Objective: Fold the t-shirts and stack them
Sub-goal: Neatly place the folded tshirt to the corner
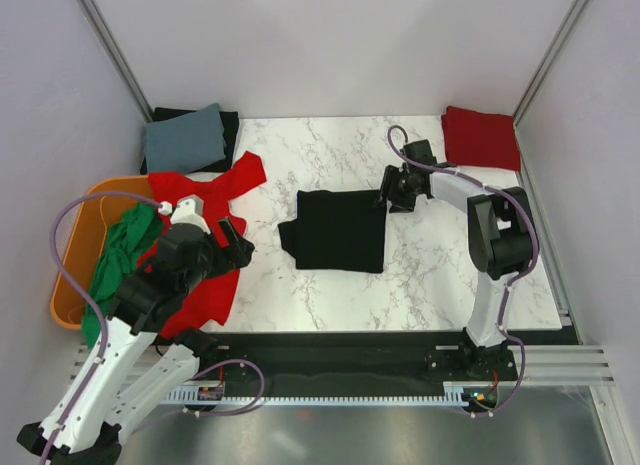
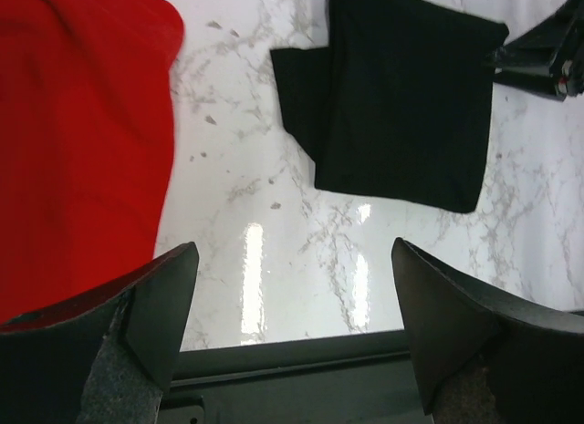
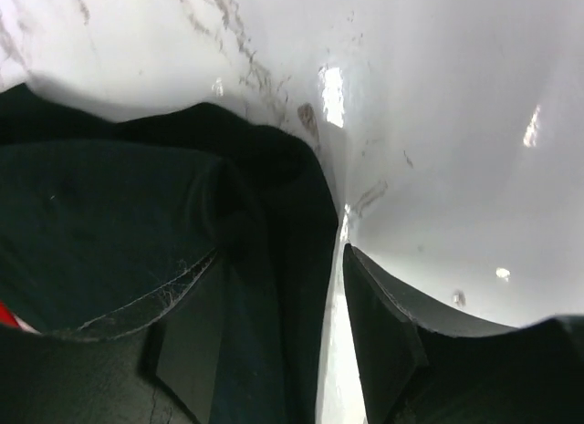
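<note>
A folded black t-shirt (image 1: 335,230) lies in the middle of the marble table; it also shows in the left wrist view (image 2: 401,96). My right gripper (image 1: 392,197) is low at its right far corner. In the right wrist view the gripper (image 3: 278,260) is open and straddles the black cloth's edge (image 3: 137,214), with one finger over the cloth and one over bare marble. My left gripper (image 1: 232,247) hovers open and empty (image 2: 294,260) over the right edge of a spread red t-shirt (image 1: 205,275). A green t-shirt (image 1: 120,255) hangs in the tub.
An orange tub (image 1: 75,255) stands at the left edge. A folded grey-blue shirt (image 1: 185,137) lies on a black one at the back left. A folded red shirt (image 1: 480,137) lies at the back right. The table's dark front rail (image 2: 292,356) is below the left gripper.
</note>
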Motion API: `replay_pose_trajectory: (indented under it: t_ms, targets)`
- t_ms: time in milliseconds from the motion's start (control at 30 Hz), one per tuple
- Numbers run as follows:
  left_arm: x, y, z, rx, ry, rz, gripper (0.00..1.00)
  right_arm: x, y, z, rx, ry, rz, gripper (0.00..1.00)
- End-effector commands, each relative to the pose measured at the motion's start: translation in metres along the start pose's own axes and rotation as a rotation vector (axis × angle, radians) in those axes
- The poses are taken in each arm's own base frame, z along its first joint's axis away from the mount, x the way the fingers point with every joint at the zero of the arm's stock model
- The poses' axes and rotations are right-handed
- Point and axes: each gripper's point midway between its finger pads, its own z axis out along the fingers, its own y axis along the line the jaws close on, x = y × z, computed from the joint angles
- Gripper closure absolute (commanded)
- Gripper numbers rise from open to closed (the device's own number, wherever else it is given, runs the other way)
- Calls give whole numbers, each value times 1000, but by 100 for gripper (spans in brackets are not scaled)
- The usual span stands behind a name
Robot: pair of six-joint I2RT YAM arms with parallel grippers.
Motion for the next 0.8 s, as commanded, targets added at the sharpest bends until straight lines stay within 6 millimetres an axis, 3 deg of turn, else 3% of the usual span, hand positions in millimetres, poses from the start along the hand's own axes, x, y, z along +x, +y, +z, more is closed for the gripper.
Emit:
replay_pose_trajectory:
  t_ms: [0,300,367,500,567,667,700,767]
  targets:
    - [-7,30,-3,-128,-72,32,6,-12,2,19,-25,-5,-29,40]
    - [2,48,-2,-159,-137,-25,7,23,-18,54,-55,74,-9,48]
    - [3,49,1,-168,-129,-20,10,32,-17,56,-78,91,-8,56]
    - [5,45,2,-157,-104,-14,16,36,-18,58,-94,83,5,85]
    - [4,44,1,-149,-109,-19,19,32,-20,56,-92,72,12,99]
    - [2,43,-3,-134,-129,-27,21,14,-21,44,-73,31,0,100]
    - [1,43,-6,-123,-141,-34,24,-3,-37,26,63,-9,-59,100]
    - [1,43,-7,-117,-148,-36,24,-17,-44,13,130,-45,-91,100]
